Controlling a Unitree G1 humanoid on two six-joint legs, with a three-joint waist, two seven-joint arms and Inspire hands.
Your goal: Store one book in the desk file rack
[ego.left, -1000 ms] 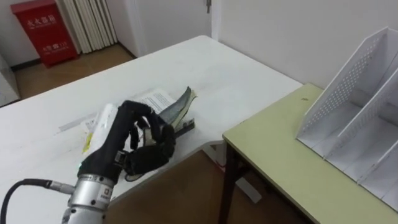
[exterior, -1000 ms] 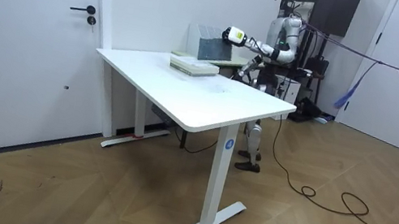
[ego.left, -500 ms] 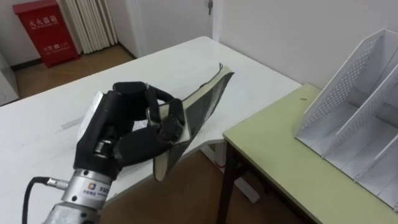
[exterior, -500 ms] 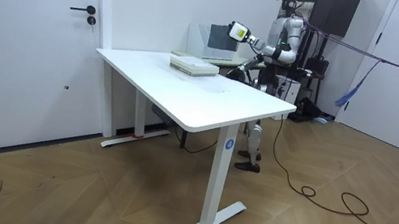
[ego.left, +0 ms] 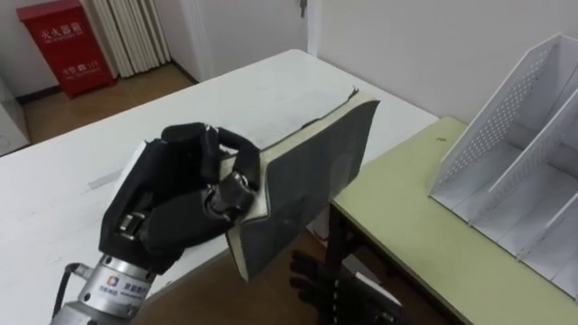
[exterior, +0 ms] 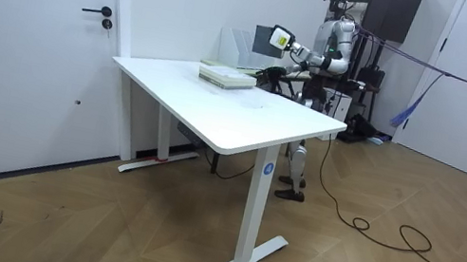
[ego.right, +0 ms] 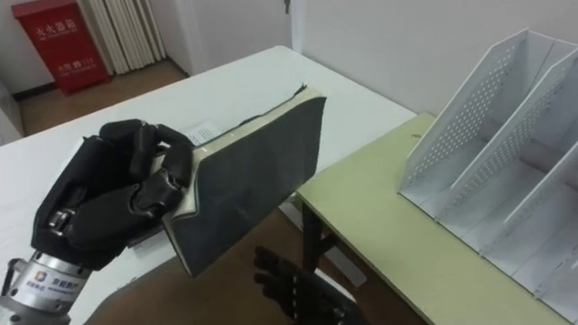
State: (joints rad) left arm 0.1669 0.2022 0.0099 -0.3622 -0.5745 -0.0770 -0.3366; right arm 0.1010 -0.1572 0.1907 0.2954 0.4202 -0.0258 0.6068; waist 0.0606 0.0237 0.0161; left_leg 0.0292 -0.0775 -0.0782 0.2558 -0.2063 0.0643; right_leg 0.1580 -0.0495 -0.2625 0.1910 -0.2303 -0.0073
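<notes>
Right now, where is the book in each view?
Left eye view: centre, book in the left hand, file rack at right.
Right eye view: centre-left, book in the same grip, file rack at right.
Room view: top centre, book at the robot's left hand, beside the file rack.
Shared landmark: the white file rack.

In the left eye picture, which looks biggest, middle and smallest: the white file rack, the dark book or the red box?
1. The white file rack, though the picture's edge cuts it off.
2. The dark book, nearly as big, but it is closest to the camera.
3. The red box, smallest, but farthest away.
</notes>
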